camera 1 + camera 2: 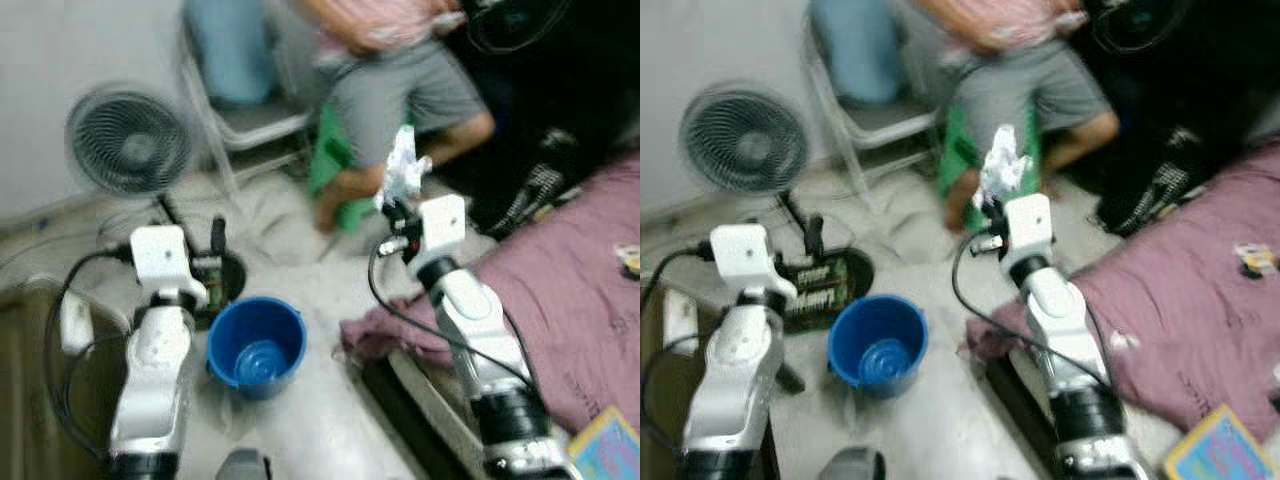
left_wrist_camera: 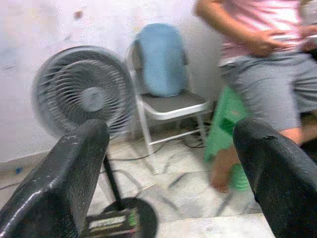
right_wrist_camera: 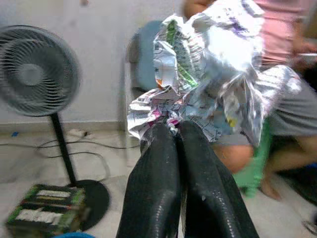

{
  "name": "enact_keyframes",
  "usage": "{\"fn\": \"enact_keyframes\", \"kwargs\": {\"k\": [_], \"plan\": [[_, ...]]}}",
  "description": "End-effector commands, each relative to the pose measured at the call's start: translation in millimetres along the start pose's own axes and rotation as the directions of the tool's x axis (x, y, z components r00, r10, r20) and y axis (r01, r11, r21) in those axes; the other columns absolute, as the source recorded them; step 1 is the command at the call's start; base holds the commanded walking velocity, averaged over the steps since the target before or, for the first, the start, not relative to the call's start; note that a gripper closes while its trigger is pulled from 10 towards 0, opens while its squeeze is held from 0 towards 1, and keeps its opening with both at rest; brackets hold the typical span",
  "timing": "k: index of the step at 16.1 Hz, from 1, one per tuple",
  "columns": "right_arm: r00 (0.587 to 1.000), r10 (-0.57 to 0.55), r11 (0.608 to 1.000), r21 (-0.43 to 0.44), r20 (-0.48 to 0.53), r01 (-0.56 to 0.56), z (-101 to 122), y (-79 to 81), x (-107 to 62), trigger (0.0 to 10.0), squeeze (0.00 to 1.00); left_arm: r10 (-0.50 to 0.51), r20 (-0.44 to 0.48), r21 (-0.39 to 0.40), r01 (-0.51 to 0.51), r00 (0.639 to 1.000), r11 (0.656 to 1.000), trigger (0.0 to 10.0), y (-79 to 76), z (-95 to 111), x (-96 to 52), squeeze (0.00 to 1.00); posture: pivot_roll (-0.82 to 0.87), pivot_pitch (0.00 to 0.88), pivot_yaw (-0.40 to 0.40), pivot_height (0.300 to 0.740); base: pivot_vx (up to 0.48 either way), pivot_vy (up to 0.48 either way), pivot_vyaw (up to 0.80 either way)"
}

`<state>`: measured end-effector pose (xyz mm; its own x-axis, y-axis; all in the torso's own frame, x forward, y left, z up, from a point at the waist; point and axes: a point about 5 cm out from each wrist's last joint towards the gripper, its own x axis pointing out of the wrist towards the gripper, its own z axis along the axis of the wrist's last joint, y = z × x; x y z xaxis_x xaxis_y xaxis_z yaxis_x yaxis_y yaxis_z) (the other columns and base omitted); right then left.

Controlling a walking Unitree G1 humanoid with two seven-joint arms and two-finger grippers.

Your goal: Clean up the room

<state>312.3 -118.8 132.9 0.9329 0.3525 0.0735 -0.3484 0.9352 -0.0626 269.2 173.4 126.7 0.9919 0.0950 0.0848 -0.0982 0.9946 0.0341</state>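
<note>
**Wrapper pinched aloft, bucket below**

The right gripper [image 3: 171,130] pinches a crumpled silvery printed wrapper [image 3: 213,64], raised above the floor. The left gripper [image 2: 171,163] is spread, unladen, seemingly near the round blue plastic bucket [image 1: 256,345].

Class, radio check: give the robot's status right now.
Right gripper shut on crumpled wrapper, held high. Left gripper open, empty. Blue bucket on the floor between the arms. Person seated ahead.

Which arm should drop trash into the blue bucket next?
Right. Its tool is already shut on the crumpled wrapper. The left tool is open and holds nothing, though nearer the blue bucket.
</note>
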Motion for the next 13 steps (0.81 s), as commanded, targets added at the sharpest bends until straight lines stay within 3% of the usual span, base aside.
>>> {"fn": "enact_keyframes", "kwargs": {"k": [1, 10, 13], "plan": [[1.000, 0.013, 1.000, -0.007, 0.011, -0.013, 2.7, 2.6, 1.6, 10.0, 0.00, 0.003, 0.002, 0.006, -0.003, 1.000, 1.000, 10.0, 1.3, 1.0, 0.8, 0.00, -0.03, 0.000, -0.026, 0.740, 0.000, 0.000, 0.80], [1.000, 0.008, 1.000, -0.002, 0.015, -0.008, 3.6, 1.9, 1.9, 10.0, 0.00, -0.024, 0.006, -0.011, 0.024, 1.000, 1.000, 10.0, -0.1, 3.2, 3.4, 0.00, -0.03, 0.000, -0.026, 0.740, 0.000, 0.000, 0.79], [1.000, 0.005, 1.000, 0.007, 0.013, -0.005, 3.2, 2.0, 2.0, 10.0, 0.00, -0.060, 0.017, -0.020, 0.061, 0.998, 0.998, 10.0, -2.8, 3.6, 0.2, 0.00, -0.03, 0.000, -0.026, 0.740, 0.000, 0.000, 0.00]]}}
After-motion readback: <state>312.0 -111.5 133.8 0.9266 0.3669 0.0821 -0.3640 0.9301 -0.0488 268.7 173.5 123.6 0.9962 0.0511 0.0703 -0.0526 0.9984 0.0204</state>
